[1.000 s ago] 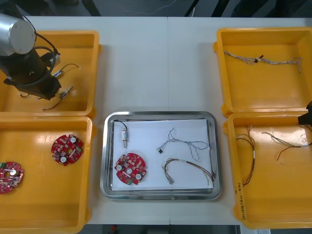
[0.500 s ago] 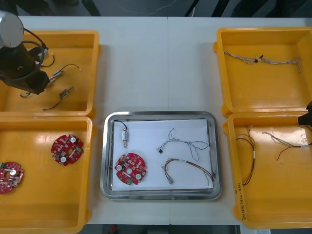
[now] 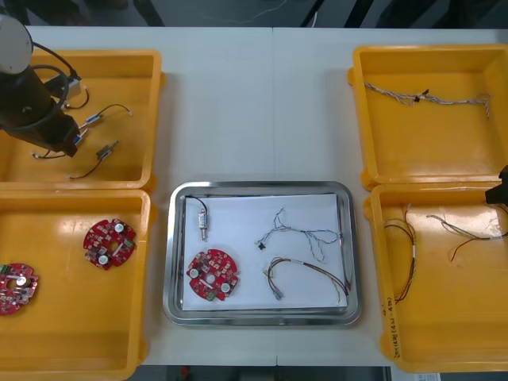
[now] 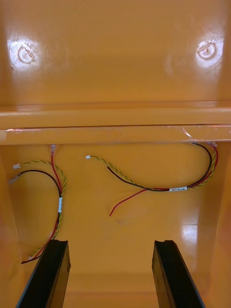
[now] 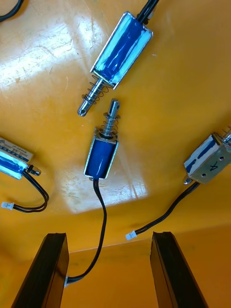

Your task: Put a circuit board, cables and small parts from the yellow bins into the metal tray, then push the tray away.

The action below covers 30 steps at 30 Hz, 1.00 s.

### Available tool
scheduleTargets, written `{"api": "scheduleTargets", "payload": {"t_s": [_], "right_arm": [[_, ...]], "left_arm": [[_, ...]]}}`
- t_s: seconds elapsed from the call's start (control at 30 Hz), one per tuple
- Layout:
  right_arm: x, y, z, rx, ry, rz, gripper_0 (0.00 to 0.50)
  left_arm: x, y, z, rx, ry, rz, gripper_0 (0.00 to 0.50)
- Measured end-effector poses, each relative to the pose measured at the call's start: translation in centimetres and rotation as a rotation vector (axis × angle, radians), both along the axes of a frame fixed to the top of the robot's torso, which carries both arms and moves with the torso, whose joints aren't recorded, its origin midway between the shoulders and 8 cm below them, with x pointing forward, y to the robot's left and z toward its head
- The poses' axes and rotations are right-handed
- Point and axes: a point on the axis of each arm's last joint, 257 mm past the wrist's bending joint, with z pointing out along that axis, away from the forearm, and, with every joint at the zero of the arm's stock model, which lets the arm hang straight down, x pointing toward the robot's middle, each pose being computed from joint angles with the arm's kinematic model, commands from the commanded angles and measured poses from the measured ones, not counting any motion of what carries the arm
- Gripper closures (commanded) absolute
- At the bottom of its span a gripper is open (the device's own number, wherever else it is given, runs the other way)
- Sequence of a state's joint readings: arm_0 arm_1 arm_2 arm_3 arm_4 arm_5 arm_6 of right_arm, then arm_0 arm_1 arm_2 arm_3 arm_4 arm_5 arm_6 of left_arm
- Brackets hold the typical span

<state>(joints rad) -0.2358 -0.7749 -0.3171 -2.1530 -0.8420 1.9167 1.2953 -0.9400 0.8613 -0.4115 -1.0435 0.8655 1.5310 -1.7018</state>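
Tray (image 3: 258, 187) held board (image 3: 213, 275), two cables (image 3: 305, 236), one part (image 3: 202, 226); push not yet done. My left claw (image 5: 108, 236) gaped over binned parts (image 5: 101, 154); right claw (image 4: 110, 243) gaped too.

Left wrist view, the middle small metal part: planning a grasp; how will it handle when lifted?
The small metal part looks blocky and rigid, probably dense for its size. Its black lead would likely dangle and might snag neighbours. The left pincer, open, seems wide enough for it.
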Motion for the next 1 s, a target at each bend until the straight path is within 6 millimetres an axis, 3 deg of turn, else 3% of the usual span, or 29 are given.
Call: {"api": "scheduleTargets", "payload": {"t_s": [0.37, 1.0], "right_arm": [[0.0, 0.0, 0.0, 0.0, 0.0, 0.0, 0.0], [0.0, 0.0, 0.0, 0.0, 0.0, 0.0, 0.0]], "left_arm": [[-0.8, -0.5, 1.0, -0.039, 0.02, 0.008, 0.0], [-0.5, -3.7, 2.6, -0.064, -0.006, -0.078, 0.0]]}}
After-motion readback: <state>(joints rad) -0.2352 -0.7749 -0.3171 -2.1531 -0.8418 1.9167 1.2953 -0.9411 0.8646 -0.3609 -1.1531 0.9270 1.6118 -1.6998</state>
